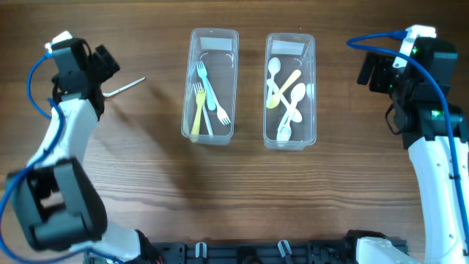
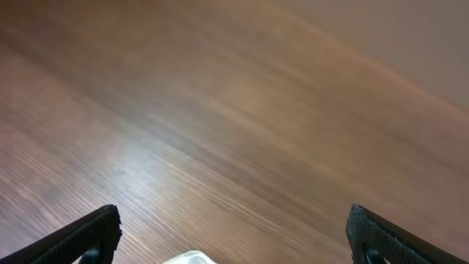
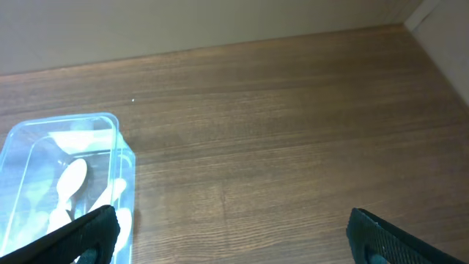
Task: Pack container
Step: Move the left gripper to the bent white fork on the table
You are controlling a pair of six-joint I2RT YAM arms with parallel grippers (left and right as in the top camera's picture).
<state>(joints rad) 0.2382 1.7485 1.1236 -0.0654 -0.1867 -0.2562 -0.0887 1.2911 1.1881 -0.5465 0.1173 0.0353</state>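
Two clear plastic containers stand side by side at the table's middle back. The left container (image 1: 186,110) holds several forks (image 1: 204,94). The right container (image 1: 268,110) holds several spoons (image 1: 290,99). A pale utensil (image 1: 126,86) lies on the wood left of the containers, one end under my left gripper (image 1: 107,63). In the left wrist view my left gripper (image 2: 233,220) is open and a white tip (image 2: 189,257) shows at the bottom edge between its fingers. My right gripper (image 1: 371,70) is open and empty to the right of the spoon container (image 3: 110,125).
The table is brown wood. A blue cable runs along each arm. A black rail (image 1: 278,251) lies along the front edge. The back wall (image 3: 220,22) stands close behind the right gripper's area.
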